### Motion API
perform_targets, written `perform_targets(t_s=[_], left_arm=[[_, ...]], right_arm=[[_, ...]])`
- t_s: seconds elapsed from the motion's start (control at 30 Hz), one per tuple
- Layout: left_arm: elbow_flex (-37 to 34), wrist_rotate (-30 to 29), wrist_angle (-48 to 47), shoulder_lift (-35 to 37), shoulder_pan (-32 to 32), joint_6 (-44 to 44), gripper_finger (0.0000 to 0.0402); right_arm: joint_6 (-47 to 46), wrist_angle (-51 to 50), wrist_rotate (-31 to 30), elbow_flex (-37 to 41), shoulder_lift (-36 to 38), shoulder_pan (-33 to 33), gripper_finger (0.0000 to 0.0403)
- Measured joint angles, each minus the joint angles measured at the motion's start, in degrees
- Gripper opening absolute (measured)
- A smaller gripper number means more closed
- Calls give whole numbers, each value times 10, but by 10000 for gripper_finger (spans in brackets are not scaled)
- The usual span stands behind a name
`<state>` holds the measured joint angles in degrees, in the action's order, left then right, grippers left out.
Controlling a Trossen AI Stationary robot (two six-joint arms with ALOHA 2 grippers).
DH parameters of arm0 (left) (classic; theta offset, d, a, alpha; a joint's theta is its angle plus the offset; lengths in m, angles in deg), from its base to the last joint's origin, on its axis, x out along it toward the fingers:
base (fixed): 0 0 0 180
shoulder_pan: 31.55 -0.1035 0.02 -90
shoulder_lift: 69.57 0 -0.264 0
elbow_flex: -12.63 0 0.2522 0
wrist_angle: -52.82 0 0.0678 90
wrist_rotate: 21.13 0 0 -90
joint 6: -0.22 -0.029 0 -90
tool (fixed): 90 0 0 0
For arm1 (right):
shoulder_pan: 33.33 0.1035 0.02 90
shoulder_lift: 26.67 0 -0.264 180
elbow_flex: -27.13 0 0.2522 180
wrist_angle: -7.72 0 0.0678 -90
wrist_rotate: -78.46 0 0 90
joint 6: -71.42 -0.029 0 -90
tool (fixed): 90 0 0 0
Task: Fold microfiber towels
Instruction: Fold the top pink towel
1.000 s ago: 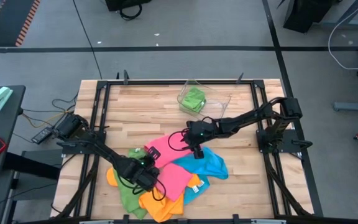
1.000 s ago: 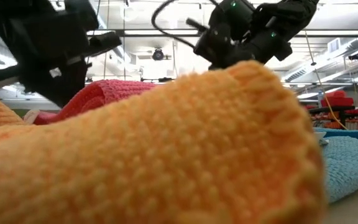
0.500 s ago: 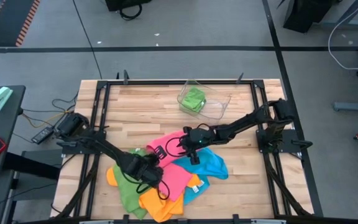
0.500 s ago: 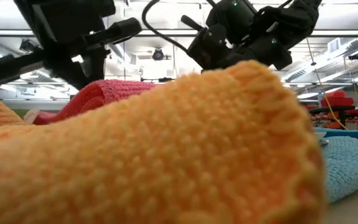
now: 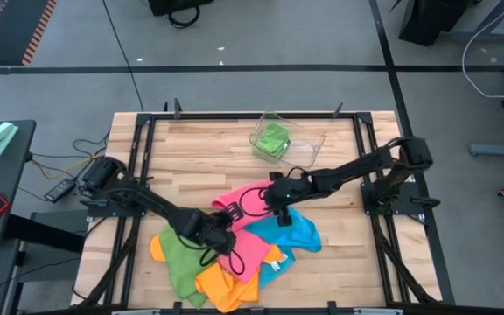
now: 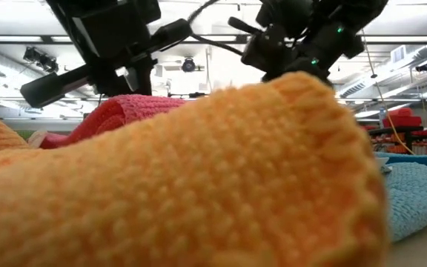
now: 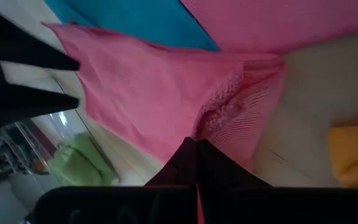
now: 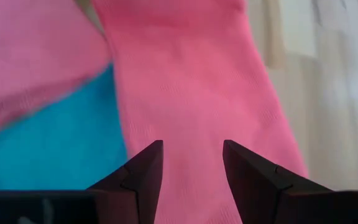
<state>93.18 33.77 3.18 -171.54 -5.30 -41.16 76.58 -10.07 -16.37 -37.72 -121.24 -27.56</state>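
Note:
Several microfiber towels lie in a loose overlapping pile at the table's near middle: a pink towel (image 5: 254, 249) on top, a sky-blue towel (image 5: 301, 230) to its right, a green towel (image 5: 177, 264) and an orange towel (image 5: 222, 285) at the near left. My left gripper (image 5: 222, 234) is shut on the pink towel (image 7: 142, 99) at its left side. My right gripper (image 5: 279, 207) is open, its fingers hovering over the pink towel's far part (image 8: 191, 81) beside the blue towel (image 8: 48, 149). My left gripper pinches a bunched fold of the pink towel (image 7: 219, 118) between its two shut fingers. The cloth puckers at the fingertips and spreads away from them over the blue towel (image 7: 135, 18). How many layers it holds, I cannot tell.
A clear plastic tray (image 5: 310, 150) stands at the far middle of the table with a folded green towel (image 5: 272, 138) inside. In the low view, the orange towel (image 6: 199, 185) fills the foreground and hides most of the pile. Bare wood lies at the far left and near right.
My left gripper has moved toward the table's right edge, over the pink towel, and stays shut. My right gripper has shifted slightly toward the near edge and then a little to the right, and stays open.

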Motion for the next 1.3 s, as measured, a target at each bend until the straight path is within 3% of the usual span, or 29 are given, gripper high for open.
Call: perform_targets(t_s=[0.33,0.6,1.3], left_arm=[[0,25,34,0,-35,-54,3],[0,52,88,-1,-69,-130,3],[-1,129,191,-56,-121,-238,3]], right_arm=[[-25,-18,-72,99,143,0,176],[-37,35,-75,177,237,0,176],[-42,83,-74,196,236,15,176]])
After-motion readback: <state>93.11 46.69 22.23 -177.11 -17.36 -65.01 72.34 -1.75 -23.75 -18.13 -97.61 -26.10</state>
